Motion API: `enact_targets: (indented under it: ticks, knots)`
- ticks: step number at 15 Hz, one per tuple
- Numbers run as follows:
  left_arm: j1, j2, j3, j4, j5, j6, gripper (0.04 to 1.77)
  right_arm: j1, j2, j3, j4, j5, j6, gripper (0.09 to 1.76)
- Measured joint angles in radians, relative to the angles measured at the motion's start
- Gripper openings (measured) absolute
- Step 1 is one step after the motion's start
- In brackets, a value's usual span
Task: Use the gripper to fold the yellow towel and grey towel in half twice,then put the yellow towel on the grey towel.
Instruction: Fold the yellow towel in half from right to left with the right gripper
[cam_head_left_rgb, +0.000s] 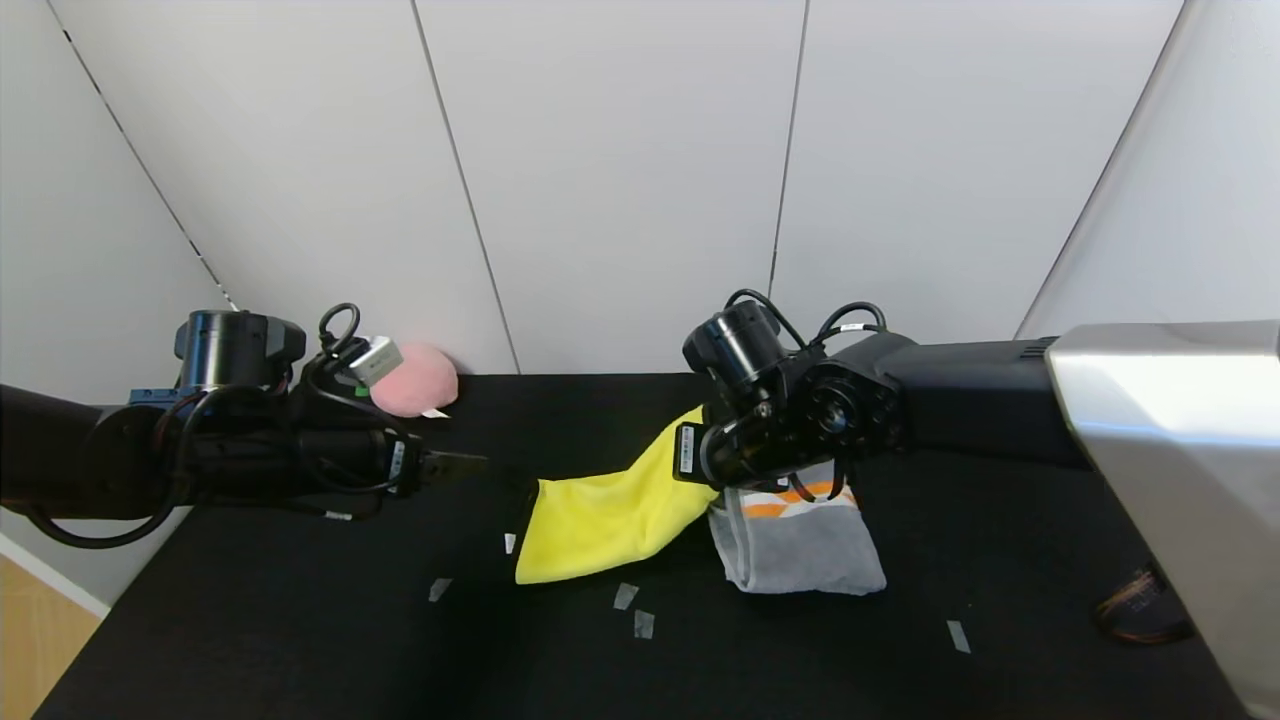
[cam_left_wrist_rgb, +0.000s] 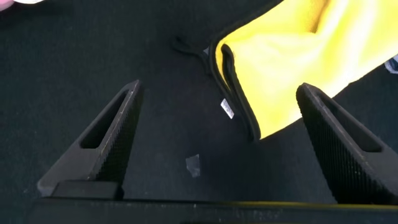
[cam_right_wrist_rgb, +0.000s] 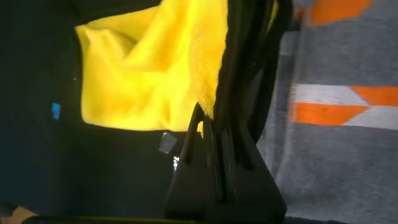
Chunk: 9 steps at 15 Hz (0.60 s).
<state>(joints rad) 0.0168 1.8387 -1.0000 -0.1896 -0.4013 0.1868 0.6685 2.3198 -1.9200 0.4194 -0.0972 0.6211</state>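
The yellow towel (cam_head_left_rgb: 610, 515) lies folded on the black table, one corner drawn up and to the right. My right gripper (cam_head_left_rgb: 705, 455) is shut on that raised corner by its dark edging, just above the far left end of the grey towel (cam_head_left_rgb: 810, 550), which lies folded with orange patches at its far end. In the right wrist view the shut gripper (cam_right_wrist_rgb: 211, 118) pinches the yellow towel (cam_right_wrist_rgb: 155, 74) beside the grey towel (cam_right_wrist_rgb: 348, 162). My left gripper (cam_head_left_rgb: 470, 465) hovers open to the left of the yellow towel (cam_left_wrist_rgb: 292, 56), holding nothing; a small white tag (cam_left_wrist_rgb: 227, 109) shows at the towel's edge.
A pink plush peach (cam_head_left_rgb: 415, 380) sits at the back left against the wall. Small tape bits (cam_head_left_rgb: 625, 596) dot the black table (cam_head_left_rgb: 300, 620) in front of the towels. A coiled cable (cam_head_left_rgb: 1140, 605) lies at the far right beside my right arm.
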Motion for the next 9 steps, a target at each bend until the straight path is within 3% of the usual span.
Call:
enact_targets:
  ticks: [4,5,7,8,9]
  knots:
    - [0.0,-0.003,0.0,0.0,0.0,-0.001,1.72,0.064,0.037,-0.05,-0.005,-0.001,-0.049,0.14]
    - [0.0,-0.003,0.0,0.0,0.0,-0.037,1.72,0.079,0.044,-0.054,-0.007,-0.001,-0.057,0.14]
    - [0.0,-0.004,0.0,0.0,0.0,-0.29,1.72,0.107,0.057,-0.059,-0.013,-0.001,-0.074,0.14]
    - [-0.001,-0.004,0.0,0.0,0.0,-0.367,1.72,0.123,0.063,-0.06,-0.028,-0.001,-0.082,0.14]
    - [0.0,-0.005,0.0,0.0,0.0,-0.366,1.72,0.135,0.07,-0.06,-0.04,-0.001,-0.096,0.14]
